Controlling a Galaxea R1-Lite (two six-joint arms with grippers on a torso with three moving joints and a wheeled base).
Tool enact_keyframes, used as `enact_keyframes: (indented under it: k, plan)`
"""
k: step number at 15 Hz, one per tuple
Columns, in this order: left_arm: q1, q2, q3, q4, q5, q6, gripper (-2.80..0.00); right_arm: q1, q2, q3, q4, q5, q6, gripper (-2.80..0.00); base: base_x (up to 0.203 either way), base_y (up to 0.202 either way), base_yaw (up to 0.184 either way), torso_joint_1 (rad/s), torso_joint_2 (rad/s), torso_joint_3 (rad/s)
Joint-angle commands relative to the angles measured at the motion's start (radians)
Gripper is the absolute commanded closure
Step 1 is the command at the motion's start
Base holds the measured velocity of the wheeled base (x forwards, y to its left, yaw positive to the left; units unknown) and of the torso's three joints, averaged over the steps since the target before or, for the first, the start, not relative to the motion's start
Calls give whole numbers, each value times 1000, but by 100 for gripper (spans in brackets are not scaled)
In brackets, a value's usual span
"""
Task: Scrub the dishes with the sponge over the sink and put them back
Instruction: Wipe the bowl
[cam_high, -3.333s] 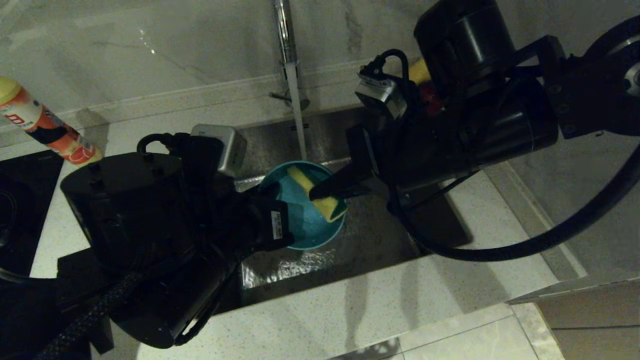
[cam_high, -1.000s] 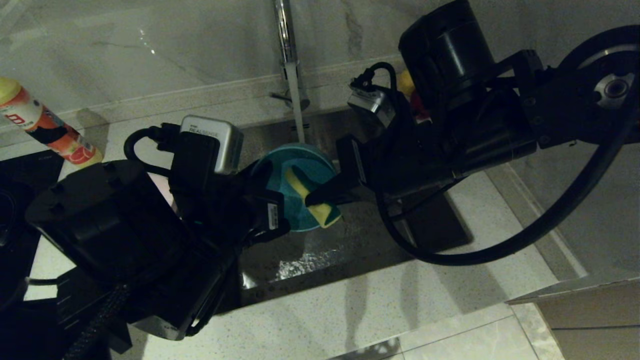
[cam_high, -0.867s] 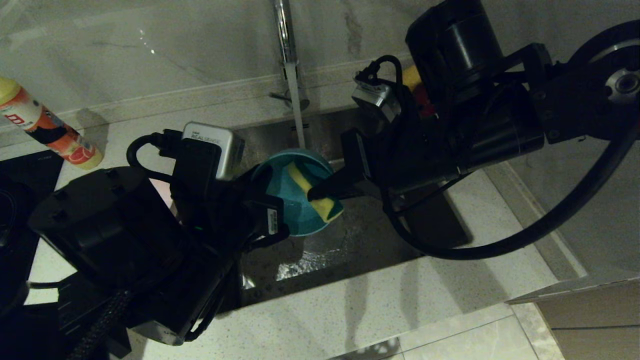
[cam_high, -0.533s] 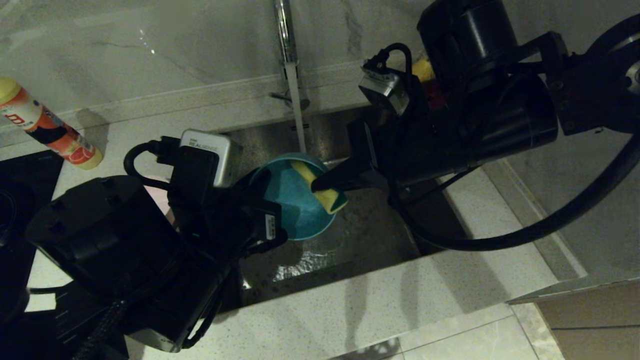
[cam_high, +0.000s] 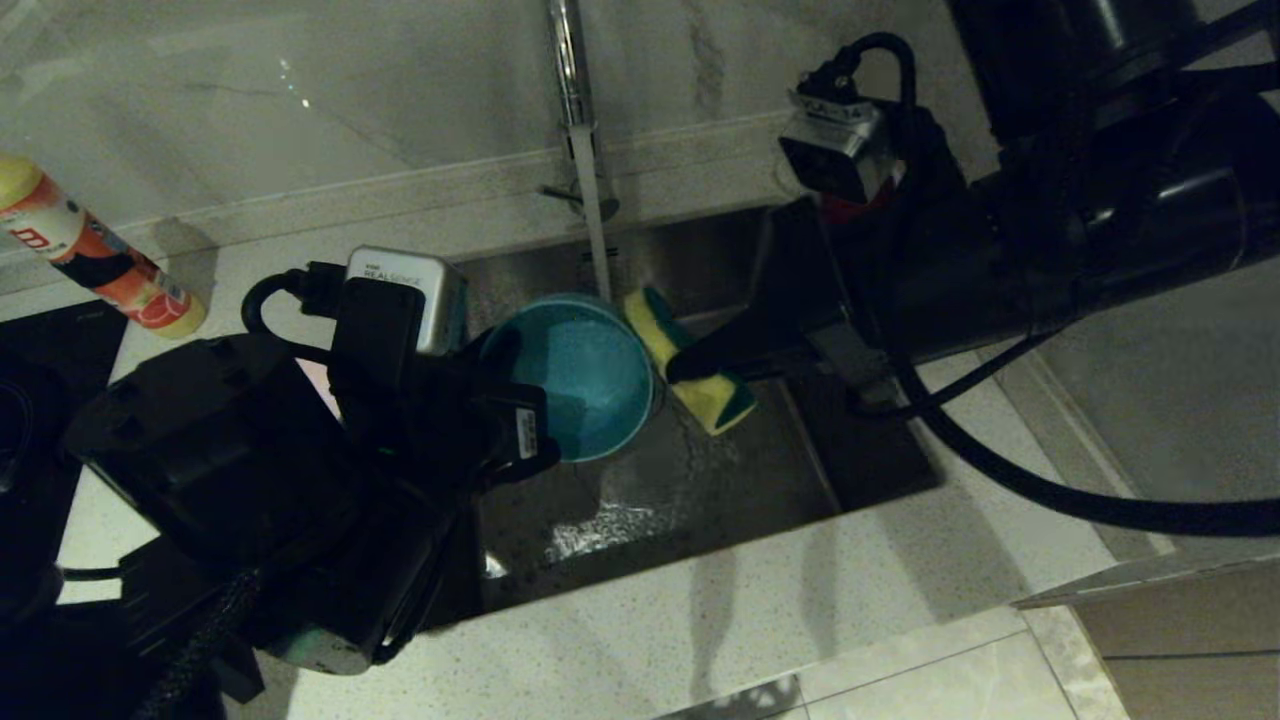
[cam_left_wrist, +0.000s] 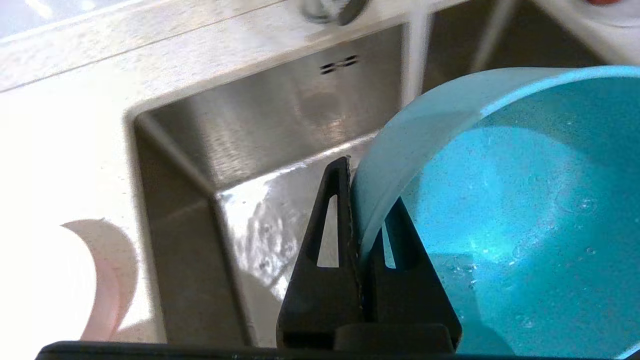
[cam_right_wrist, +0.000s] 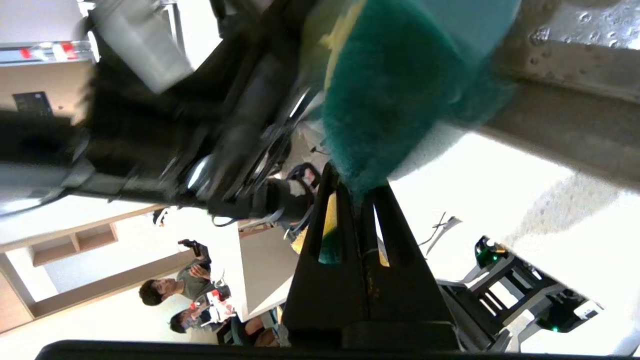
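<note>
A light blue bowl (cam_high: 575, 375) hangs tilted over the sink (cam_high: 720, 480), with my left gripper (cam_high: 505, 350) shut on its rim. In the left wrist view one finger sits outside the bowl's (cam_left_wrist: 500, 200) wall and the other inside, and the left gripper (cam_left_wrist: 365, 192) pinches it. My right gripper (cam_high: 682, 367) is shut on the sponge (cam_high: 705, 385), yellow foam with a green layer. The sponge is just right of the bowl and outside it. Its green face (cam_right_wrist: 400, 100) fills the right wrist view above the right gripper (cam_right_wrist: 357, 187). Water runs from the faucet (cam_high: 572, 80) past the bowl's far rim.
A pale pink bowl (cam_left_wrist: 105, 280) stands on the counter left of the sink. A yellow-capped orange bottle (cam_high: 90, 250) lies at the far left, beside a black cooktop (cam_high: 40, 360). The pale counter (cam_high: 750, 620) runs along the sink's near edge.
My right gripper has drawn the sponge out of the bowl and off to the right. The left gripper still holds the bowl, which has shifted slightly left.
</note>
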Motion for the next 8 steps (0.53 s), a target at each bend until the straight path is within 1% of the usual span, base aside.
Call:
enact_keyframes:
  k: [1,3,5,6,8]
  plan:
    - [21,19,-16,-4,7,-10,0,23,-92,34,5,3,3,0,0,0,0,0,0,0]
    - [28,28,-25,18,10,-37,0,35,-157,54,6,3,3,0,0,0,0,0,0,0]
    - [33,32,-58,101,11,-113,0,35,-201,62,13,1,3,0,0,0,0,0,0,0]
    - [39,31,-84,192,10,-170,0,32,-219,62,28,0,3,0,0,0,0,0,0,0]
    - [49,28,-158,439,-3,-317,0,10,-248,83,41,-2,-1,0,0,0,0,0,0,0]
